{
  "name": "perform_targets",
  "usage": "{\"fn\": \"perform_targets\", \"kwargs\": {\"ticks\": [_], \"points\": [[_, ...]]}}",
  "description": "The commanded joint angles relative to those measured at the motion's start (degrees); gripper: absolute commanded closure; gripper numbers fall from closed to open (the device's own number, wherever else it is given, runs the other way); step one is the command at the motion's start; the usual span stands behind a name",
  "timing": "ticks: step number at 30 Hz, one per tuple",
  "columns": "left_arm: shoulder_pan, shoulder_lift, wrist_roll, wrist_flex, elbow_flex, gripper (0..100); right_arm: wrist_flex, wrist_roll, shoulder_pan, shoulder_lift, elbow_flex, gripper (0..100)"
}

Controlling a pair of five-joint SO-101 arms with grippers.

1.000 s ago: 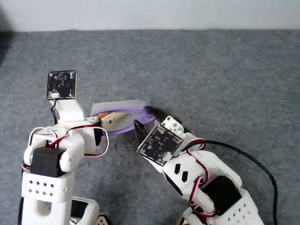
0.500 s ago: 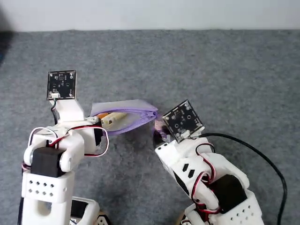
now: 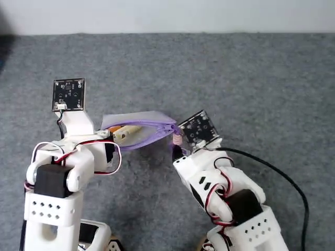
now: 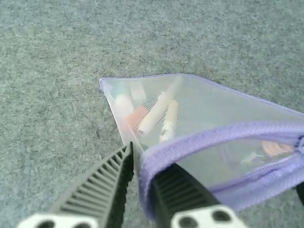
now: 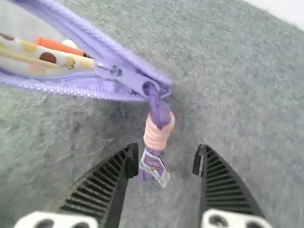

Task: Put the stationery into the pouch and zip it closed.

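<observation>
The purple pouch (image 3: 137,127) sits near the worktop's (image 3: 251,78) middle. One end is clenched in the left hand (image 4: 142,160), and the left wrist view shows pens (image 4: 160,114) through its clear side. The right wrist view shows the mouth unzipped and the zip pull (image 5: 159,126) hanging between the spread fingers of the released right hand (image 5: 166,148), its small printed tag (image 5: 154,168) too blurred to read.
</observation>
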Motion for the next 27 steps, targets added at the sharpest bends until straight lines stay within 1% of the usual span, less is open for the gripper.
{"fn": "perform_targets", "kwargs": {"ticks": [1, 5, 11, 14, 20, 27], "points": [[0.0, -0.4, 0.6, 0.0, -2.9, 99, -4.6, 1.5, 0.7, 0.0, 0.7, 81.4], [0.0, -0.4, 0.6, 0.0, -2.9, 99, -6.9, 1.4, 0.7, 2.2, 1.8, 81.4], [0.1, -0.4, 0.6, 0.0, -2.9, 99, -14.0, 1.4, 0.8, 9.4, 1.7, 81.5], [0.0, -0.4, 0.6, 0.0, -2.9, 99, -14.4, 1.5, 1.3, 11.0, 1.6, 81.6], [0.0, -0.4, 0.6, 0.0, -2.9, 99, -14.4, 1.5, 5.3, 11.0, 1.2, 81.6], [0.1, -0.1, 0.6, -0.1, -2.9, 99, -14.9, 1.6, 3.6, 11.6, 0.4, 81.6]]}}
